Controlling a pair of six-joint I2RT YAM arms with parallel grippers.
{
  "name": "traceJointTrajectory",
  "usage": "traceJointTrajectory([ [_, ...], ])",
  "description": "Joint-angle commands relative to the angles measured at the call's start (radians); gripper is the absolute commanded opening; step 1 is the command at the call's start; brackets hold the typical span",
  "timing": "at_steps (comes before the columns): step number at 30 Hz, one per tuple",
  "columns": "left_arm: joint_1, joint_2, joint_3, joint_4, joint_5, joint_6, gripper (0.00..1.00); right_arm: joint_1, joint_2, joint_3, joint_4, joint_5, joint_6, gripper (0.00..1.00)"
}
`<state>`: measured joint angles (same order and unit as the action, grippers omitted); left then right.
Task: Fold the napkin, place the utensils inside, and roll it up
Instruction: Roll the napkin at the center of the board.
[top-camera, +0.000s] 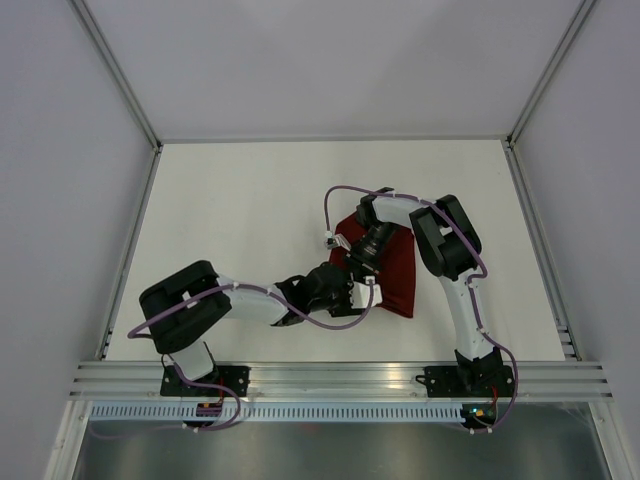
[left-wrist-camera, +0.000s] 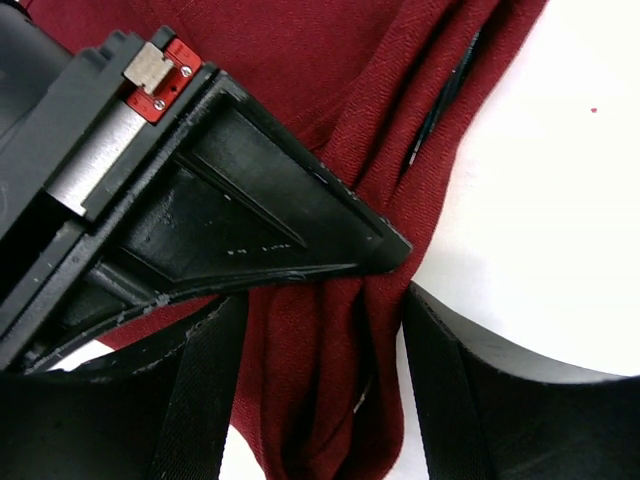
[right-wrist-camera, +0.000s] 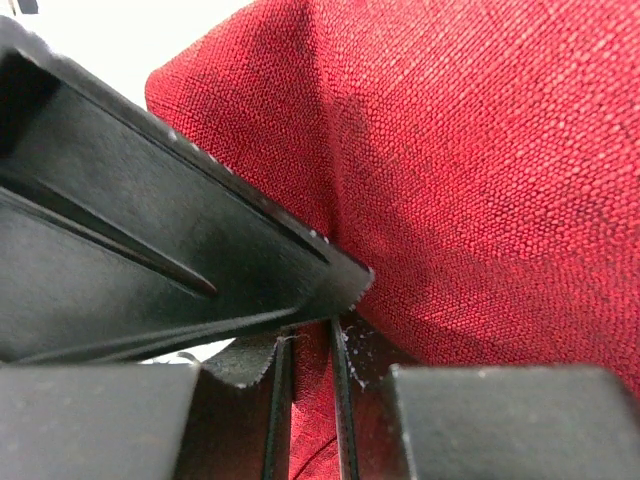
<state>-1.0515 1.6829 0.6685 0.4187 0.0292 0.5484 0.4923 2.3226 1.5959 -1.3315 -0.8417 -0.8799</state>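
Toward the right of the flat white desk, just in front of the right arm, lies the dark red square cloth napkin, bunched into soft folds rather than spread flat. Both arms reach in over its near-left part, their heads close together.

From the left wrist camera, the left fingers stand apart on either side of a long gathered ridge of the maroon cloth. The ridge runs between them, with slivers of white desk showing beside it, so they straddle the fabric and do not squeeze it. The black body of the other arm's head, with a small red and silver fitting, sits right above that ridge and presses close to the cloth.

From the right wrist camera, the right fingers are drawn nearly together with a thin layer of red fabric pinched in the narrow gap between them. More of the napkin billows up just beyond, filling most of that view, and a big black wedge crosses the left side, touching the cloth.

Farther along one crease, a slender dark stick-shaped thing lies tucked between folds. Most of it is hidden, and I cannot tell what it is.
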Motion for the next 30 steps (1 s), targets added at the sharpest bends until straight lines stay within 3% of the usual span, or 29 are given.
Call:
traceJointTrajectory([
  [1, 0.005, 0.027, 0.042, -0.043, 0.051, 0.033, 0.66, -0.003, 0.08, -0.016, 0.17, 0.231, -0.065, 0.08],
  [6, 0.005, 0.041, 0.077, -0.127, 0.093, 0.013, 0.52, -0.004, 0.08, -0.014, 0.17, 0.23, -0.065, 0.07],
  [9, 0.005, 0.047, 0.091, -0.173, 0.112, -0.001, 0.3, -0.004, 0.077, -0.016, 0.178, 0.228, -0.062, 0.07],
  [15, 0.008, 0.064, 0.149, -0.279, 0.156, -0.047, 0.09, -0.008, 0.04, -0.048, 0.222, 0.233, -0.036, 0.13],
  [18, 0.016, 0.1, 0.215, -0.38, 0.187, -0.077, 0.03, -0.012, 0.001, -0.074, 0.279, 0.233, -0.008, 0.25],
  [23, 0.057, 0.165, 0.341, -0.561, 0.27, -0.162, 0.02, -0.026, -0.083, -0.115, 0.317, 0.22, 0.015, 0.44],
  [30, 0.094, 0.192, 0.376, -0.606, 0.351, -0.235, 0.02, -0.086, -0.181, -0.136, 0.342, 0.178, 0.03, 0.57],
])
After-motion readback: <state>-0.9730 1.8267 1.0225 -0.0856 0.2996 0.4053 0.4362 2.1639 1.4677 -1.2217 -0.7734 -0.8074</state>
